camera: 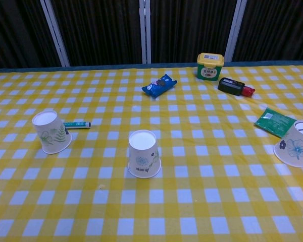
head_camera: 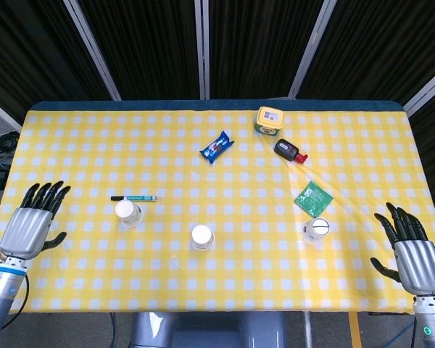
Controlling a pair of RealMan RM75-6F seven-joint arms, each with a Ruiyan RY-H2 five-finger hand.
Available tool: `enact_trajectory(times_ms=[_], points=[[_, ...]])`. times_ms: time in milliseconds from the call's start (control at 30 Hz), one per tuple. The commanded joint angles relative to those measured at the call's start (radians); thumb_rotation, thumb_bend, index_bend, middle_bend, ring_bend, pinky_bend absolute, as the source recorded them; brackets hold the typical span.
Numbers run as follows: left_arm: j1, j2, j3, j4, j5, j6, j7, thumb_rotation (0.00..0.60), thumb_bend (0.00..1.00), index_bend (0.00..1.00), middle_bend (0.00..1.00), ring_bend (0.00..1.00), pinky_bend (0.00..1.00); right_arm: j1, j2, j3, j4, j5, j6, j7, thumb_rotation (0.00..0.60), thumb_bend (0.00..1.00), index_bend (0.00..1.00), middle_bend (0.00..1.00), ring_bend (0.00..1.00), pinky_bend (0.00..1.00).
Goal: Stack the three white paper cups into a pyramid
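Three white paper cups, all separate, none stacked. Left cup (head_camera: 128, 212) sits upside down just below the teal pen (head_camera: 134, 197), flat base up, axis vertical. Middle cup (head_camera: 201, 236) is also inverted and upright on its rim, near the front centre of the checked tablecloth (head_camera: 225, 174). Right cup (head_camera: 316, 230) is just below the green packet (head_camera: 313, 197); in the chest view it leans slightly, with a dark slot on its top face. The cups are well apart from each other, in a loose row across the front half.

My left hand (head_camera: 33, 222) is over the left edge of the cloth, fingers spread and pointing away from me, holding nothing, well apart from the left cup. My right hand (head_camera: 412, 250) is at the right edge, fingers extended and apart, thumb out, also empty and clear of the right cup. Neither hand shows in the chest view.

Back of table: blue snack wrapper (head_camera: 217, 146), yellow-lidded tub (head_camera: 270, 119), black bottle with red cap (head_camera: 291, 151).
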Motion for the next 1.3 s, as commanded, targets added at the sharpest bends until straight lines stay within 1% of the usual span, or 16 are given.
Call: enact_trajectory(times_ms=[33, 167, 233, 333, 533, 667, 833, 967, 1033, 1100, 1167, 1300], points=[[-0.061, -0.011, -0.031, -0.033, -0.063, -0.073, 0.056, 0.6, 0.25, 0.14, 0.0, 0.0, 0.0, 0.0, 0.002, 0.0, -0.001, 0.0, -0.001, 0.007, 0.6, 0.06, 0.16, 0.0, 0.0, 0.13], [-0.125, -0.033, -0.053, -0.043, -0.155, -0.151, 0.135, 0.6, 0.25, 0.15, 0.0, 0.0, 0.0, 0.002, 0.006, -0.001, -0.001, 0.004, -0.009, 0.022, 0.6, 0.06, 0.16, 0.0, 0.0, 0.13], [-0.165, -0.054, -0.063, -0.047, -0.229, -0.184, 0.203, 0.6, 0.25, 0.16, 0.0, 0.0, 0.0, 0.003, 0.008, -0.001, 0.0, 0.005, -0.012, 0.031, 0.6, 0.06, 0.16, 0.0, 0.0, 0.13], [-0.207, -0.083, -0.069, -0.054, -0.312, -0.201, 0.272, 0.6, 0.25, 0.17, 0.0, 0.0, 0.0, 0.005, 0.011, 0.0, 0.0, 0.007, -0.015, 0.04, 0.6, 0.06, 0.16, 0.0, 0.0, 0.13], [-0.275, -0.135, -0.076, -0.03, -0.429, -0.22, 0.346, 0.6, 0.25, 0.15, 0.0, 0.0, 0.0, 0.005, 0.013, -0.003, -0.001, 0.003, -0.018, 0.049, 0.6, 0.06, 0.16, 0.0, 0.0, 0.13], [-0.332, -0.177, -0.068, -0.006, -0.516, -0.235, 0.401, 0.6, 0.26, 0.17, 0.0, 0.0, 0.0, 0.004, 0.015, -0.003, -0.003, 0.0, -0.013, 0.055, 0.6, 0.06, 0.16, 0.0, 0.0, 0.13], [-0.38, -0.227, -0.054, 0.021, -0.582, -0.237, 0.433, 0.6, 0.26, 0.2, 0.0, 0.0, 0.0, 0.004, 0.021, -0.001, -0.002, 0.006, -0.014, 0.069, 0.6, 0.06, 0.16, 0.0, 0.0, 0.13], [-0.403, -0.252, -0.045, 0.049, -0.612, -0.227, 0.439, 0.6, 0.26, 0.24, 0.0, 0.0, 0.0, 0.003, 0.02, 0.0, -0.002, 0.008, -0.013, 0.071, 0.6, 0.06, 0.16, 0.0, 0.0, 0.13], [-0.409, -0.26, -0.042, 0.06, -0.617, -0.223, 0.439, 0.6, 0.3, 0.28, 0.0, 0.0, 0.0, 0.003, 0.02, 0.001, -0.002, 0.008, -0.011, 0.069, 0.6, 0.06, 0.16, 0.0, 0.0, 0.13], [-0.414, -0.266, -0.037, 0.067, -0.623, -0.221, 0.436, 0.6, 0.4, 0.33, 0.0, 0.0, 0.0, 0.002, 0.02, 0.002, -0.004, 0.009, -0.01, 0.071, 0.6, 0.06, 0.16, 0.0, 0.0, 0.13], [-0.418, -0.267, -0.031, 0.068, -0.625, -0.217, 0.43, 0.6, 0.45, 0.37, 0.0, 0.0, 0.0, 0.002, 0.02, 0.004, -0.005, 0.009, -0.007, 0.072, 0.6, 0.06, 0.16, 0.0, 0.0, 0.13], [-0.418, -0.252, -0.016, 0.05, -0.607, -0.198, 0.417, 0.6, 0.46, 0.42, 0.0, 0.0, 0.0, 0.0, 0.019, 0.007, -0.003, 0.014, -0.004, 0.072, 0.6, 0.06, 0.16, 0.0, 0.0, 0.13]])
